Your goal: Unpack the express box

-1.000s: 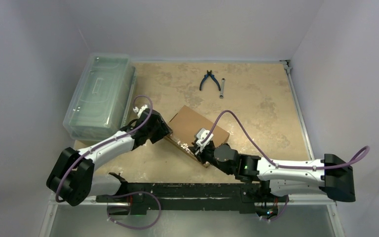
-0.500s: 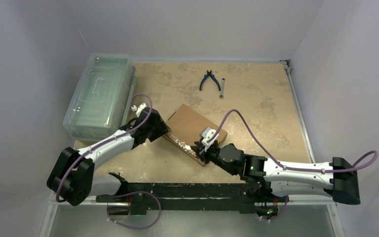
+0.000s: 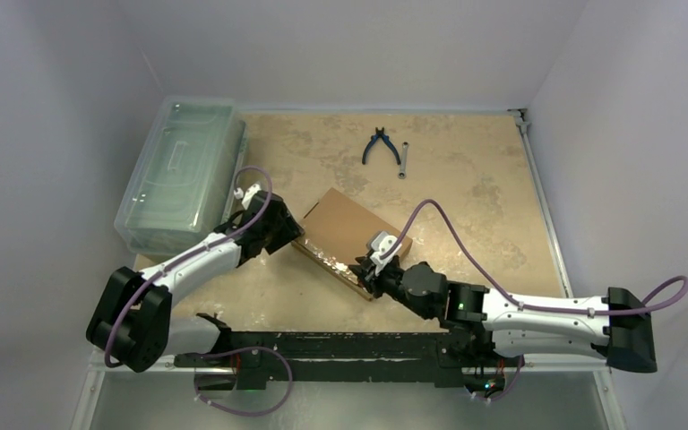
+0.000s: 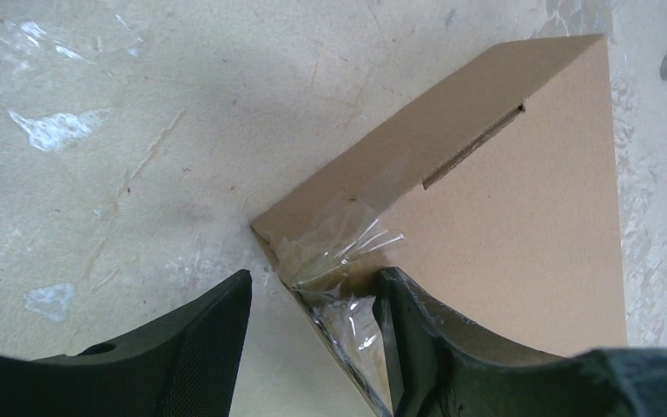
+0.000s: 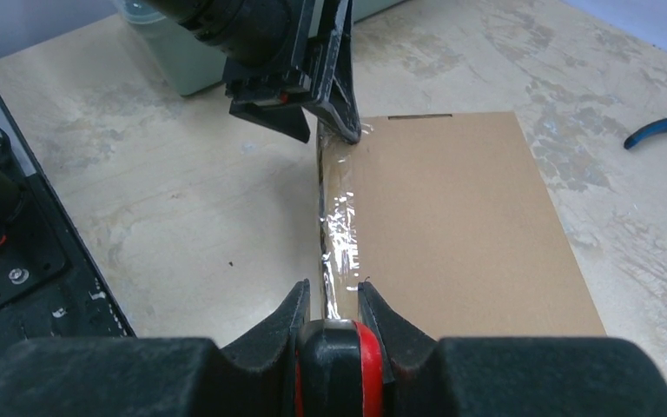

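Flat brown cardboard box [image 3: 355, 227], lid shut, mid-surface [image 3: 475, 193].
Right gripper [image 5: 334, 297] holds a red-and-black cutter at the box's glossy taped near edge; left gripper [image 4: 313, 295], jaws apart, straddles its taped left corner. Far left is 1 clear lidded bin [image 3: 182, 166], contents unclear; blue-handled pliers [image 3: 378, 145] lie beyond.

Both arms are white with black joints. The left arm [image 3: 199, 260] has a big black block at its base, and so does the right arm [image 3: 537, 313]. A thin purple cable [image 3: 448, 228] loops along each one. The left tool [image 4: 313, 278] has black fingers [image 4: 200, 347] with tiny dots. The right tool [image 5: 333, 291] has a red bit [image 5: 339, 365] in the middle.
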